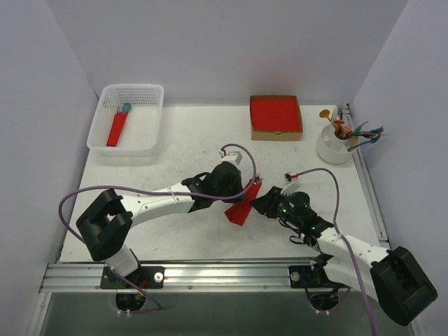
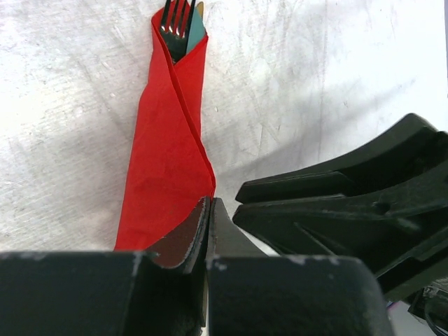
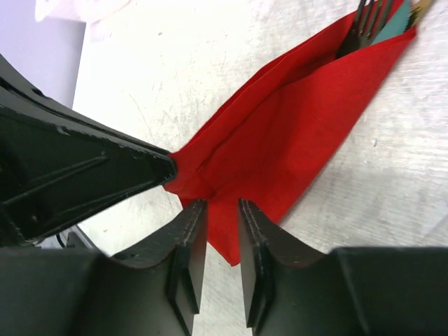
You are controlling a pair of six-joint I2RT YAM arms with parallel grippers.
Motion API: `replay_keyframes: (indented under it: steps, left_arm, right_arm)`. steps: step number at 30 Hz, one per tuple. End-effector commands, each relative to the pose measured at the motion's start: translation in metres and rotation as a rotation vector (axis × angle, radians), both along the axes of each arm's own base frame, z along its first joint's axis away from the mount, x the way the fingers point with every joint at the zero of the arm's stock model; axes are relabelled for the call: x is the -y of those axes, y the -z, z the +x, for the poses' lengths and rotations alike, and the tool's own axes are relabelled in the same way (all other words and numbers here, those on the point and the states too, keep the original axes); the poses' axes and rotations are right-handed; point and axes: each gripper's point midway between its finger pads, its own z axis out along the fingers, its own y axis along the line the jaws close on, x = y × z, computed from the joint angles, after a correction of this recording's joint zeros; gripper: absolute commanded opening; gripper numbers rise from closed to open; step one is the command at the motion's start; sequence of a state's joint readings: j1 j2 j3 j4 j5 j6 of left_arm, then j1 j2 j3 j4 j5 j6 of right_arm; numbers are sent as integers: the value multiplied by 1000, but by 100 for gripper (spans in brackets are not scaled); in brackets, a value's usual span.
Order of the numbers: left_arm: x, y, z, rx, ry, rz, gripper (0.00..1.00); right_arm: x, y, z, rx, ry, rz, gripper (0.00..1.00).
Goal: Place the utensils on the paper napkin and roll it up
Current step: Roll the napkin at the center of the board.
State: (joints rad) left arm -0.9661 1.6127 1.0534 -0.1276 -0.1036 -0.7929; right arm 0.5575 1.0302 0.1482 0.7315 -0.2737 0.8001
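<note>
On the bench (image 1: pixel 182 140), the paper napkin (image 1: pixel 245 204) loosely wraps the utensils (image 2: pixel 176 24), rolling unfinished. Left jaws pinch it; right jaws stand narrowly parted.

- Left arm (image 1: pixel 157 203), right arm (image 1: pixel 350 245): white links, black joint housings.
- Purple cable (image 1: pixel 60 208) along each.
- Blocky black shoulder units (image 1: pixel 105 224) just above the aluminium rail (image 1: pixel 224 276).
- Left pincer (image 2: pixel 208 224), right pincer (image 3: pixel 222 217): matte black, scuffed edges.
- Red spot (image 1: pixel 285 208), right wrist.

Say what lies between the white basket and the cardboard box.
Only bare table, seen in the top view, separates the white basket from the cardboard box.
</note>
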Motion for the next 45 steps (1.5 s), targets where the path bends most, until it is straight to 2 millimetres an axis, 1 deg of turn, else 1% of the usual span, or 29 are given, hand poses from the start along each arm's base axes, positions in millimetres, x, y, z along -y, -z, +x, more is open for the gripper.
replay_keyframes:
  steps: [1,2,4,5,8,10,13,15,16,17,19,21,24,27,28,29,30,32,33,34,35,39,40,41,42,43,44,45]
  left_arm:
    - [17,-17,4,31,13,-56,2]
    - [18,-17,3,31,18,-58,2]
    - [21,-16,3,31,21,-60,2]
    - [23,-15,2,31,26,-62,2]
    - [29,-14,-1,30,37,-65,2]
    - [33,-12,-2,27,39,-73,2]
    - [41,-11,-6,21,51,-84,2]
    - [46,-10,-9,19,58,-87,2]
    - [48,-8,-9,19,59,-87,2]
    - [51,-10,-10,22,62,-93,2]
    - [52,-5,-11,16,58,-89,3]
    - [58,-6,-11,29,65,-115,2]
    - [64,2,-13,26,69,-115,2]
    - [68,17,-16,12,76,-104,2]
    - [70,18,-16,16,76,-113,2]
    - [71,21,-18,16,78,-115,2]
    - [69,29,-18,7,72,-111,2]
    - [72,32,-19,8,76,-127,2]
    - [73,37,-22,13,79,-130,3]
    - [73,37,-22,13,79,-130,3]
    - [73,39,-23,21,73,-124,2]
    - [72,46,-24,29,71,-114,2]
    - [71,49,-25,26,74,-112,3]
    - [70,51,-26,27,77,-111,2]
    - [71,51,-26,35,79,-116,2]
    - [68,55,-27,35,80,-109,3]
    - [67,56,-28,36,80,-110,2]
    - [68,56,-28,44,82,-117,2]
  right_arm:
    - [18,6,3,-17,81,-57,24]
    - [20,6,4,-23,84,-61,18]
    - [20,9,4,-34,80,-65,13]
    - [21,13,4,-46,80,-75,9]
    - [23,23,5,-79,90,-96,4]
    - [22,25,6,-82,83,-96,3]
    - [24,37,8,-124,87,-126,1]
    - [24,39,9,-127,85,-126,0]
    - [24,43,9,-139,81,-132,0]
    - [24,43,10,-141,83,-133,0]
    - [27,49,12,-162,96,-146,0]
    - [27,51,12,-171,96,-144,0]
    - [33,52,14,-185,126,-149,0]
    - [43,52,17,-204,177,-171,0]
    - [47,50,19,-203,199,-172,1]
    - [51,49,20,-205,220,-178,4]
    - [58,52,19,-222,246,-199,6]
    - [66,44,23,-206,282,-189,12]
    - [73,38,25,-211,304,-189,17]
    - [73,37,25,-211,305,-189,17]
    - [79,39,25,-226,316,-199,20]
    - [82,28,30,-211,307,-172,29]
    - [76,24,30,-205,270,-147,32]
    - [75,20,32,-196,257,-135,34]
    - [74,20,34,-197,237,-134,35]
    - [68,17,34,-195,197,-117,37]
    - [65,11,38,-183,181,-106,37]
    - [64,13,40,-187,164,-114,38]
